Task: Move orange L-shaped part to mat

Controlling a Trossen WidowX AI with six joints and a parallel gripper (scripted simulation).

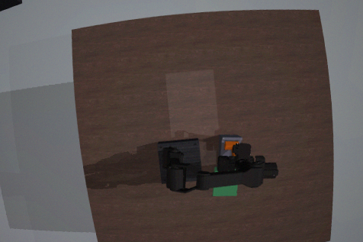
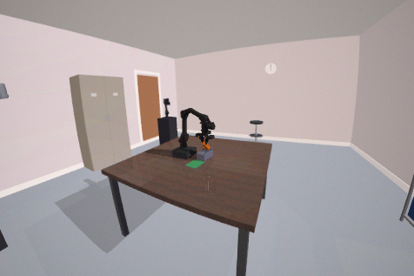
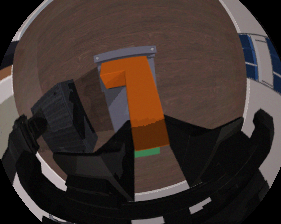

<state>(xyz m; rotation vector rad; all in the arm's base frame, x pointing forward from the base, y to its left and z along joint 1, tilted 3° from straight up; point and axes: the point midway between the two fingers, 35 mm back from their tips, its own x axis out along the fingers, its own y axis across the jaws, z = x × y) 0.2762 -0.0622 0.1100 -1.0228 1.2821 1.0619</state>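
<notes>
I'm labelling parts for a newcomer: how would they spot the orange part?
On the brown table, find the black arm. In its gripper, above the grey tray, is the orange part. It's L-shaped; the green mat is flat.

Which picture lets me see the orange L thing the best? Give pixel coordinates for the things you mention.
The wrist view. The orange L-shaped part (image 1: 231,145) (image 2: 206,145) (image 3: 145,100) looks big there, with its whole bend showing and its plain end between the gripper's (image 3: 150,145) fingers. The top view shows only some of it, because the arm hides the rest. The exterior view shows it tiny, above the grey tray (image 1: 223,148) (image 2: 204,156) (image 3: 125,52).
</notes>
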